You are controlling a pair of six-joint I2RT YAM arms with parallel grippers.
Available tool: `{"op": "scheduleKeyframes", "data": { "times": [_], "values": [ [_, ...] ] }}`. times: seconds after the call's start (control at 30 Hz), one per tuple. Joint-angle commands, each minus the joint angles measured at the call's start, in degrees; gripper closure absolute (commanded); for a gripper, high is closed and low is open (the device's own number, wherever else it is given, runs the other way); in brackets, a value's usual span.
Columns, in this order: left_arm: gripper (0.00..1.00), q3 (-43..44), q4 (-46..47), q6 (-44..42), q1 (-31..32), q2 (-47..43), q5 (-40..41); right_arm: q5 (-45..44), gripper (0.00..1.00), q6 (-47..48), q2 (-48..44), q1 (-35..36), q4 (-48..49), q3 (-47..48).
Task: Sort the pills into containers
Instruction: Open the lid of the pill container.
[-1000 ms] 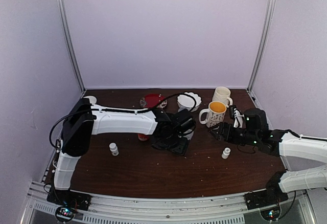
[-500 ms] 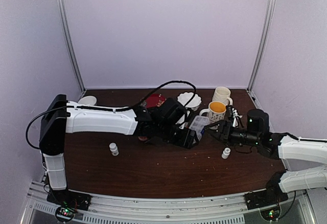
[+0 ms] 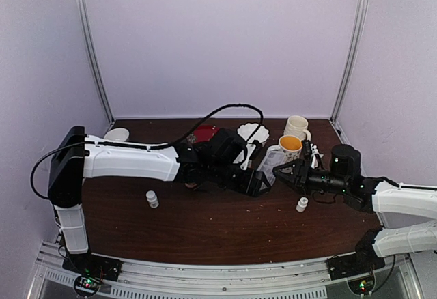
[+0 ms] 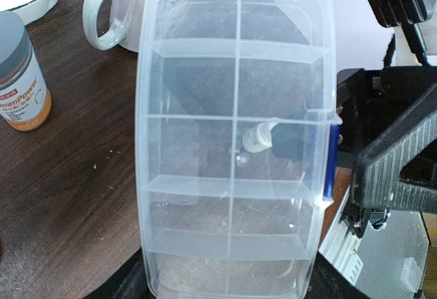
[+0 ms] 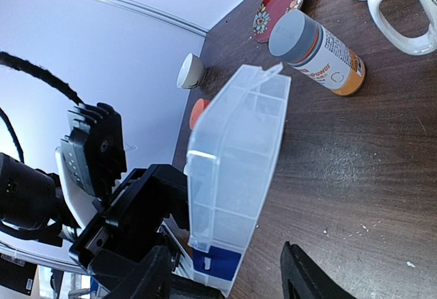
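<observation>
Dark brown wood-grain bench. Clear plastic organiser box, a flat rounded rectangle with two columns of compartments, is lifted and tilted at centre of the top view. Left tool clamped on its lower end. Right tool jaws apart, straddling the edge with the blue latch. Grey-capped amber bottle upper left.

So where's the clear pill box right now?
Top view, middle-right: the clear organiser box is held up in the left gripper, just in front of the white mug.
</observation>
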State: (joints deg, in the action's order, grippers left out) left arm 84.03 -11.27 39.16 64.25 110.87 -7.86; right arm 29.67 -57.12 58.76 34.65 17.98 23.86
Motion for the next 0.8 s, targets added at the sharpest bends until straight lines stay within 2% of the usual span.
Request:
{"op": "scheduleKeyframes", "data": {
  "times": [0.0, 0.07, 0.13, 0.27, 0.43, 0.5, 0.77],
  "values": [
    [0.40, -0.7, 3.1, -1.8, 0.2, -1.9, -0.8, 1.1, 0.44, -1.6, -0.7, 0.5, 2.0, 1.1],
    [0.40, -0.8, 3.1, -2.2, 0.3, -1.9, -1.1, 1.2, 0.45, -1.5, -0.6, 0.4, 1.6, 1.5],
    [0.40, -0.7, 3.1, -2.4, 0.2, -1.9, -1.0, 1.3, 0.51, -1.6, -0.3, 0.5, 1.5, 1.8],
    [0.41, -0.6, 2.2, -3.0, 0.3, -1.9, 0.0, 1.4, 0.57, -2.0, 0.1, 0.6, 1.4, 2.1],
    [0.41, -0.5, 1.3, -4.0, 0.6, -1.9, 1.4, 1.8, 0.61, -2.7, 0.9, 0.7, 1.8, 2.2],
    [0.41, -0.3, 0.8, -4.2, 0.7, -1.9, 2.3, 1.9, 0.68, -3.0, 1.0, 0.7, 2.1, 2.1],
    [0.43, 3.2, -6.0, -8.0, 2.7, -1.2, 12.8, 2.0, 0.79, -3.4, 1.4, 0.9, 1.2, 2.1]
  ]
}}
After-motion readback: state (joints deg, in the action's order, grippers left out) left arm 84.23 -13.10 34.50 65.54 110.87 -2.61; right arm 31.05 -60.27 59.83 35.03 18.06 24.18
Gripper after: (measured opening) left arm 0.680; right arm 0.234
